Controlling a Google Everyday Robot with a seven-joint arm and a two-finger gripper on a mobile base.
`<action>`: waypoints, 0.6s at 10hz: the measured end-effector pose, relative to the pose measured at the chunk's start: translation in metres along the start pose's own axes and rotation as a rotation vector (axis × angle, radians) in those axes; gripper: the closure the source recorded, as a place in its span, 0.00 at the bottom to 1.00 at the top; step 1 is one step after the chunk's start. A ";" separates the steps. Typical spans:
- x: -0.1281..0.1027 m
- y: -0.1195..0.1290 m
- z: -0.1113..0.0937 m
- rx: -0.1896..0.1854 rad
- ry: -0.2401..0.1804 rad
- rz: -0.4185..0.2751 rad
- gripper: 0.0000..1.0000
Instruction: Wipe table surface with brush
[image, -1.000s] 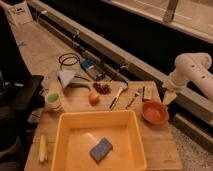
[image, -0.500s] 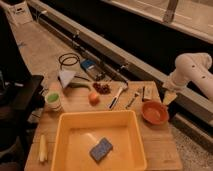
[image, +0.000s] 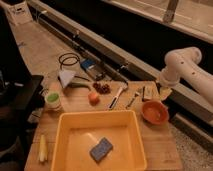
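Only the arm has moved slightly since the earlier frames: all things on the table (image: 161, 144) stay where they were. At the far right corner of the table the gripper (image: 165, 93) hangs from the white arm, just beyond the edge, with its fingers apart and holding nothing. The brush (image: 115, 98) lies flat on the table, behind the yellow tub (image: 61, 145), between an orange fruit (image: 93, 98) on its left and a thin fork (image: 132, 99) on its right. Its pale end points away from the tub and its dark handle points toward the tub. The brush is well apart from the gripper. An orange bowl (image: 155, 111) stands near the right edge, in front of the gripper, and a small dark block (image: 146, 92) lies just behind the bowl. Inside the tub a blue sponge (image: 101, 149) lies on the bottom. A green cup (image: 52, 99) stands near the left edge, and a yellow stick-like thing (image: 42, 148) lies left of the tub.
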 end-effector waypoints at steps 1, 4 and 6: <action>-0.021 -0.002 -0.001 0.001 0.011 -0.072 0.33; -0.098 0.006 -0.002 0.012 -0.027 -0.378 0.33; -0.125 0.014 -0.004 0.027 -0.048 -0.515 0.33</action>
